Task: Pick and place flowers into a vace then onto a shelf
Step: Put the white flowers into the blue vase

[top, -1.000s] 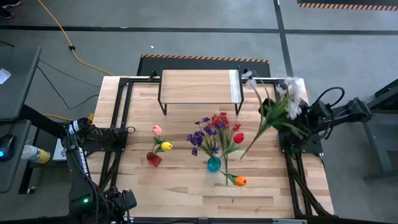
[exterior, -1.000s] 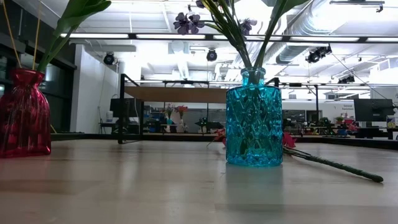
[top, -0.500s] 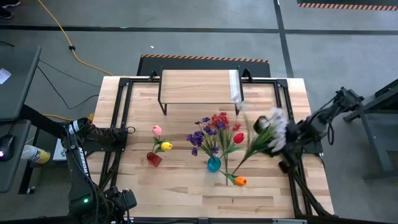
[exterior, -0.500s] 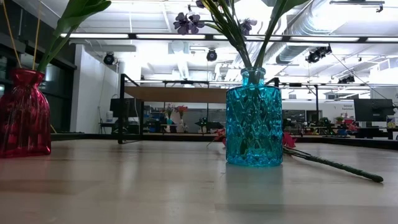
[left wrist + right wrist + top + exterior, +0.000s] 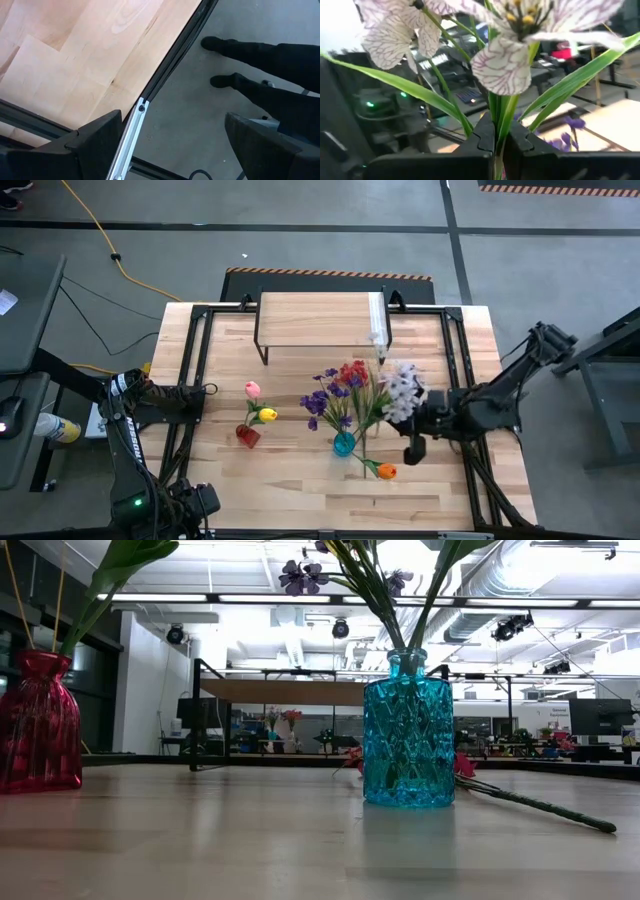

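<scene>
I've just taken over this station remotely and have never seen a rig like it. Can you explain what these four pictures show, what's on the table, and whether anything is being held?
It is a robot with two dark arms at a wooden table. One picture looks straight down from above, one looks level across the tabletop, and two come from cameras on the arms' wrists.

On the table are a blue vase holding purple flowers, red flowers lying by it, a red vase with pink and yellow tulips, an orange tulip lying flat, and the shelf at the far edge.

The right gripper is shut on a whitish-lavender spray, just right of the blue vase; its wrist view shows the stem pinched between the fingers.

The left gripper is open, parked over the table's near edge. Its camera also sees a person's legs on the floor.
</scene>
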You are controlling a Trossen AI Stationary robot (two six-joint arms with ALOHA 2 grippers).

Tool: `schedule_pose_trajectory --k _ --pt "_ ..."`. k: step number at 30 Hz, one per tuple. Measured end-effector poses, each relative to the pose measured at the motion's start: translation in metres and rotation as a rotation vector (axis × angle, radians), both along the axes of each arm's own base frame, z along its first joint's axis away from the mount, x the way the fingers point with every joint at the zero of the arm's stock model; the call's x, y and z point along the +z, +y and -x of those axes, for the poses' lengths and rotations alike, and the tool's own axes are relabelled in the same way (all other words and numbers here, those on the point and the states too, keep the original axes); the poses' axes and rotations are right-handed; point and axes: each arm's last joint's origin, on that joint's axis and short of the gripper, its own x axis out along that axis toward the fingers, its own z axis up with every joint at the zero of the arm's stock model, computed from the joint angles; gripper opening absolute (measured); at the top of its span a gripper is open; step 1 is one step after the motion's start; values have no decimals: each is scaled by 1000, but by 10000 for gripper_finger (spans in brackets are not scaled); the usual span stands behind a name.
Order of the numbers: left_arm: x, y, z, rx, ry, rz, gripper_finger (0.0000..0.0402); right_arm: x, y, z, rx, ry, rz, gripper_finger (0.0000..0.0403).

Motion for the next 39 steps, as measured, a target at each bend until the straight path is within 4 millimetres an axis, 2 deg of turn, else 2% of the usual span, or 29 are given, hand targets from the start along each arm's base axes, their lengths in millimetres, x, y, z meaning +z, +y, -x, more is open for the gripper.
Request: schedule_pose_trajectory --k 10,17,25,39 --pt "0 0 0 1 -1 -4 385 -17 11 -9 -44 53 -24 4" --pt "0 1 0 1 1 -10 385 -37 21 -22 -78 104 -14 3" --pt "0 1 0 1 2 -10 385 -54 25 -31 -226 146 13 3" --pt "0 1 0 1 2 -9 385 -79 30 -48 -282 181 31 8"
